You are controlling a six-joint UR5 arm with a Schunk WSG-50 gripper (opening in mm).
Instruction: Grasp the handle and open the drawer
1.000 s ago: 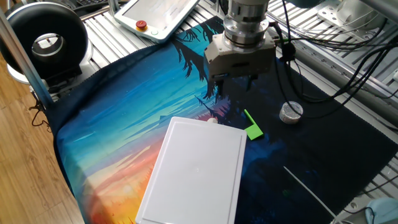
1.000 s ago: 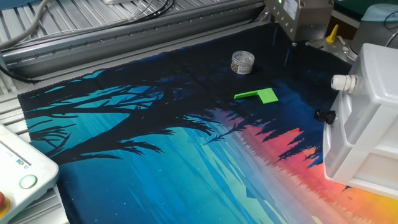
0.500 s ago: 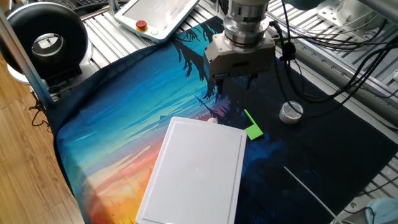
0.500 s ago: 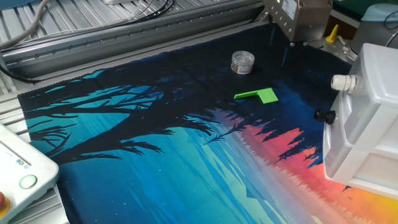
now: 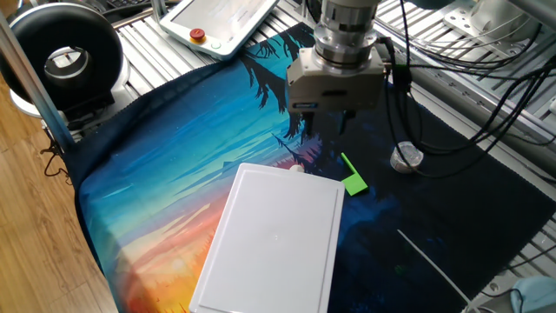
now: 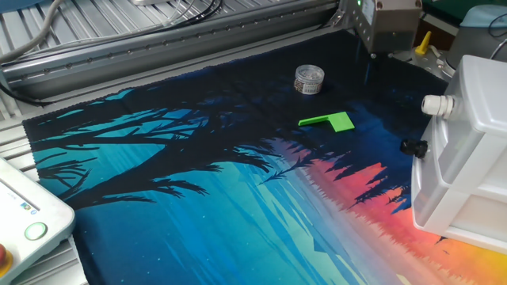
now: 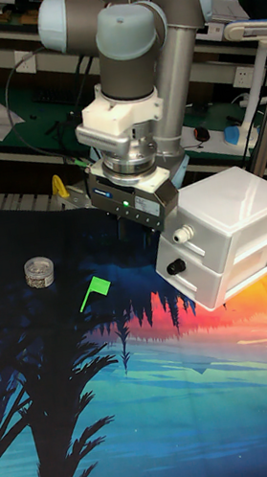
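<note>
End effector [image 5: 326, 122] hangs above and behind the handle [image 6: 436, 104], well apart; fingers are partly open.

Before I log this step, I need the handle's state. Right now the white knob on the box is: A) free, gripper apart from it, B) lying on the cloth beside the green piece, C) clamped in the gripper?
A: the white knob sticks out untouched from the box; the gripper hangs apart from it.

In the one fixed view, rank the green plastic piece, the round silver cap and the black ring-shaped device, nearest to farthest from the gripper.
1. Green plastic piece, on the cloth just in front of the gripper.
2. Round silver cap, toward the picture's right.
3. Black ring-shaped device, far upper-left corner.
</note>
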